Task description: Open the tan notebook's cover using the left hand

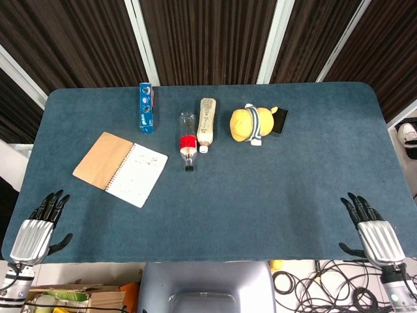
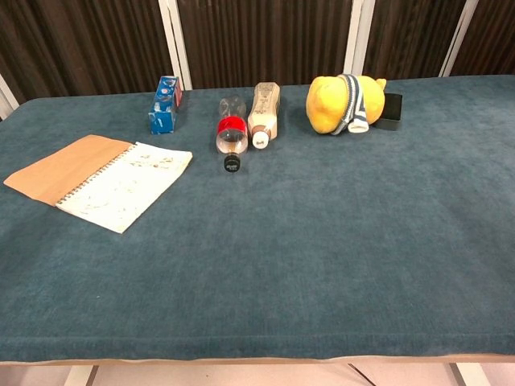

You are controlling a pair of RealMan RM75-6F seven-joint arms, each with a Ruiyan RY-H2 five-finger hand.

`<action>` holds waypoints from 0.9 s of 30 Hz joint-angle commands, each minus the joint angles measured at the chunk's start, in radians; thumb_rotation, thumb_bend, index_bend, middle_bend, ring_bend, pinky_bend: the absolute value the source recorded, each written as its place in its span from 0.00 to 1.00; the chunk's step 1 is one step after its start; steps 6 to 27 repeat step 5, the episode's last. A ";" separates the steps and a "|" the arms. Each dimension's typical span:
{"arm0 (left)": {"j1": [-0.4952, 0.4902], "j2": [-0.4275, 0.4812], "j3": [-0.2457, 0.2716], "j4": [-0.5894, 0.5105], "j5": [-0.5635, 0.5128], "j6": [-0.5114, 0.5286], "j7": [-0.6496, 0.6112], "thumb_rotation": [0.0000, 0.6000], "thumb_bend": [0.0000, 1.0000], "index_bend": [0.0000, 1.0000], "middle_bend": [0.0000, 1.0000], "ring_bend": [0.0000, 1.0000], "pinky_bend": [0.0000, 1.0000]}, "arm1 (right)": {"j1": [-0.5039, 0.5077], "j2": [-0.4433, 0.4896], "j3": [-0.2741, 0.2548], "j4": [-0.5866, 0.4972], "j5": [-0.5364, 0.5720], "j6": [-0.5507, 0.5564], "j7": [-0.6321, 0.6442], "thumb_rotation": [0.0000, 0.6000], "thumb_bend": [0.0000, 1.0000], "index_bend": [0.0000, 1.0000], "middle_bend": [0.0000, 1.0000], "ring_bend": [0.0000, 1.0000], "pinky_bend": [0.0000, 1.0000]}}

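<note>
The tan notebook (image 1: pixel 120 169) lies open on the blue table, its tan cover (image 1: pixel 102 160) folded flat to the left and a written white page (image 1: pixel 138 174) facing up on the right. The chest view shows the same notebook (image 2: pixel 100 181) at the left. My left hand (image 1: pixel 34 231) hovers at the table's near-left corner, fingers spread, holding nothing, well clear of the notebook. My right hand (image 1: pixel 374 233) hangs at the near-right corner, fingers apart and empty. Neither hand appears in the chest view.
Along the back stand a blue box (image 1: pixel 146 107), a clear bottle with a red label (image 1: pixel 187 141), a beige bottle (image 1: pixel 206 124), and a yellow plush toy (image 1: pixel 250 124) against a black object (image 1: pixel 280 120). Cables lie on the floor at the lower right.
</note>
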 commanded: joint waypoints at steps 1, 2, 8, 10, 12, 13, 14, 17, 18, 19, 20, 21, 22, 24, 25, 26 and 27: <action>0.002 0.017 -0.004 -0.028 -0.020 -0.025 0.022 1.00 0.24 0.00 0.00 0.01 0.29 | -0.003 -0.001 0.000 0.002 -0.006 0.006 0.004 1.00 0.00 0.00 0.00 0.00 0.24; 0.003 0.019 -0.006 -0.032 -0.022 -0.028 0.028 1.00 0.25 0.00 0.00 0.01 0.29 | -0.003 -0.001 -0.001 0.003 -0.008 0.008 0.005 1.00 0.00 0.00 0.00 0.00 0.24; 0.006 0.020 -0.011 -0.039 -0.024 -0.032 0.033 1.00 0.24 0.00 0.00 0.01 0.29 | -0.005 -0.001 -0.003 0.005 -0.013 0.010 0.008 1.00 0.00 0.00 0.00 0.00 0.24; 0.006 0.020 -0.011 -0.039 -0.024 -0.032 0.033 1.00 0.24 0.00 0.00 0.01 0.29 | -0.005 -0.001 -0.003 0.005 -0.013 0.010 0.008 1.00 0.00 0.00 0.00 0.00 0.24; 0.006 0.020 -0.011 -0.039 -0.024 -0.032 0.033 1.00 0.24 0.00 0.00 0.01 0.29 | -0.005 -0.001 -0.003 0.005 -0.013 0.010 0.008 1.00 0.00 0.00 0.00 0.00 0.24; 0.006 0.020 -0.011 -0.039 -0.024 -0.032 0.033 1.00 0.24 0.00 0.00 0.01 0.29 | -0.005 -0.001 -0.003 0.005 -0.013 0.010 0.008 1.00 0.00 0.00 0.00 0.00 0.24; 0.006 0.020 -0.011 -0.039 -0.024 -0.032 0.033 1.00 0.24 0.00 0.00 0.01 0.29 | -0.005 -0.001 -0.003 0.005 -0.013 0.010 0.008 1.00 0.00 0.00 0.00 0.00 0.24; 0.006 0.020 -0.011 -0.039 -0.024 -0.032 0.033 1.00 0.24 0.00 0.00 0.01 0.29 | -0.005 -0.001 -0.003 0.005 -0.013 0.010 0.008 1.00 0.00 0.00 0.00 0.00 0.24; 0.006 0.020 -0.011 -0.039 -0.024 -0.032 0.033 1.00 0.24 0.00 0.00 0.01 0.29 | -0.005 -0.001 -0.003 0.005 -0.013 0.010 0.008 1.00 0.00 0.00 0.00 0.00 0.24; 0.006 0.020 -0.011 -0.039 -0.024 -0.032 0.033 1.00 0.24 0.00 0.00 0.01 0.29 | -0.005 -0.001 -0.003 0.005 -0.013 0.010 0.008 1.00 0.00 0.00 0.00 0.00 0.24; 0.006 0.020 -0.011 -0.039 -0.024 -0.032 0.033 1.00 0.24 0.00 0.00 0.01 0.29 | -0.005 -0.001 -0.003 0.005 -0.013 0.010 0.008 1.00 0.00 0.00 0.00 0.00 0.24; 0.006 0.020 -0.011 -0.039 -0.024 -0.032 0.033 1.00 0.24 0.00 0.00 0.01 0.29 | -0.005 -0.001 -0.003 0.005 -0.013 0.010 0.008 1.00 0.00 0.00 0.00 0.00 0.24; 0.006 0.020 -0.011 -0.039 -0.024 -0.032 0.033 1.00 0.24 0.00 0.00 0.01 0.29 | -0.005 -0.001 -0.003 0.005 -0.013 0.010 0.008 1.00 0.00 0.00 0.00 0.00 0.24; 0.006 0.020 -0.011 -0.039 -0.024 -0.032 0.033 1.00 0.24 0.00 0.00 0.01 0.29 | -0.005 -0.001 -0.003 0.005 -0.013 0.010 0.008 1.00 0.00 0.00 0.00 0.00 0.24; 0.006 0.020 -0.011 -0.039 -0.024 -0.032 0.033 1.00 0.24 0.00 0.00 0.01 0.29 | -0.005 -0.001 -0.003 0.005 -0.013 0.010 0.008 1.00 0.00 0.00 0.00 0.00 0.24; 0.006 0.020 -0.011 -0.039 -0.024 -0.032 0.033 1.00 0.24 0.00 0.00 0.01 0.29 | -0.005 -0.001 -0.003 0.005 -0.013 0.010 0.008 1.00 0.00 0.00 0.00 0.00 0.24; 0.006 0.020 -0.011 -0.039 -0.024 -0.032 0.033 1.00 0.24 0.00 0.00 0.01 0.29 | -0.005 -0.001 -0.003 0.005 -0.013 0.010 0.008 1.00 0.00 0.00 0.00 0.00 0.24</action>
